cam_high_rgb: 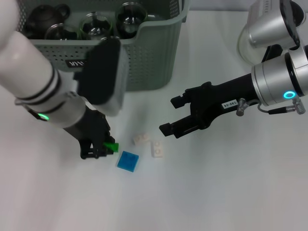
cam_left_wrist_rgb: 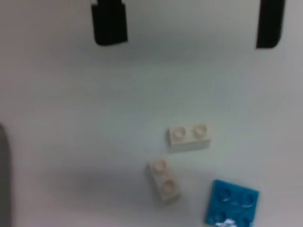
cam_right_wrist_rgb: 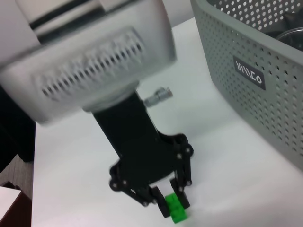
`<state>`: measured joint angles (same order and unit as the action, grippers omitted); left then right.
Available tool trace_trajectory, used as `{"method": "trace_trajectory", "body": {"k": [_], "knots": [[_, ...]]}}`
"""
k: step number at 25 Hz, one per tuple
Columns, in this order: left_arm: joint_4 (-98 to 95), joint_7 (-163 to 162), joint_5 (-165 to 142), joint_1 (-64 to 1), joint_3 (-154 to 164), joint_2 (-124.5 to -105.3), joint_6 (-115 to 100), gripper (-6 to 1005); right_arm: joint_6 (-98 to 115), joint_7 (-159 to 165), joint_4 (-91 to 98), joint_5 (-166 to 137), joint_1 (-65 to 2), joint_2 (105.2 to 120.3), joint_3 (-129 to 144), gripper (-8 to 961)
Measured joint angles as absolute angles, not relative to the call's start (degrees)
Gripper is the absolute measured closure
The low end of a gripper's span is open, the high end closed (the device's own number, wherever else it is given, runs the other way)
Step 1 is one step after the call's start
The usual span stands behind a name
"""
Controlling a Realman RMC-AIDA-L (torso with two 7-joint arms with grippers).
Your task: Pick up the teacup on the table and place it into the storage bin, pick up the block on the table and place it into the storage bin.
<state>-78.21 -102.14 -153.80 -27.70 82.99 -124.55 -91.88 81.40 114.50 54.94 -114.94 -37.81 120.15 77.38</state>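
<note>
Storage bin (cam_high_rgb: 144,57) at back of white table (cam_high_rgb: 216,192), w/ dark glass teacups (cam_high_rgb: 96,24) inside. Left gripper (cam_high_rgb: 103,149) low at table, fingers closed on green block (cam_high_rgb: 112,146). Blue block (cam_high_rgb: 128,160) just beside it; two white blocks (cam_high_rgb: 150,144) nearby. Right gripper (cam_high_rgb: 171,115) hovers near them, jaws wide apart, empty.

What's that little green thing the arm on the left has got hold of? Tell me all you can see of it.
The green block is a small, bright green toy brick that looks like plastic, with studs on top. The left gripper is shut on it, its black fingers pinching it down at the white table; whether it touches the table is unclear. It sits just beside a flat blue block, in front of the storage bin.
</note>
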Motion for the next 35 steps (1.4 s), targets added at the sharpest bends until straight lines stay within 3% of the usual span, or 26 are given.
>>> {"method": "trace_trajectory", "body": {"k": [9, 11, 17, 20, 24, 29, 35], "knots": [[-91.1, -103.7, -133.8, -31.0, 42.7, -123.59, -110.1, 807, 82.2, 112.1, 52.1, -115.1, -37.6, 119.98, 75.1, 7], [-92.9, -107.5, -132.0, -33.5, 33.8, -122.63, -109.4, 806, 82.4, 112.0, 52.0, -115.1, -37.6, 119.88, 75.0, 7], [-87.0, -117.1, -135.3, -37.6, 32.5, -116.23, -97.3, 803, 82.8, 111.1, 52.0, -115.1, -37.7, 119.65, 74.9, 7], [-81.8, -120.2, -138.7, -38.9, 36.2, -115.07, -91.1, 802, 82.8, 110.6, 51.9, -115.1, -37.6, 119.65, 74.9, 7], [-78.8, -120.6, -140.9, -40.2, 37.8, -115.56, -86.7, 800, 82.9, 110.5, 51.6, -115.1, -37.6, 119.72, 74.9, 7], [-80.8, -120.8, -140.5, -40.2, 39.5, -115.43, -89.4, 578, 82.9, 110.5, 51.5, -115.1, -37.7, 119.57, 74.3, 7], [-88.1, -115.5, -138.0, -40.2, 40.2, -115.9, -109.5, 290, 82.5, 110.3, 51.4, -115.1, -37.6, 119.34, 73.4, 7]]}}
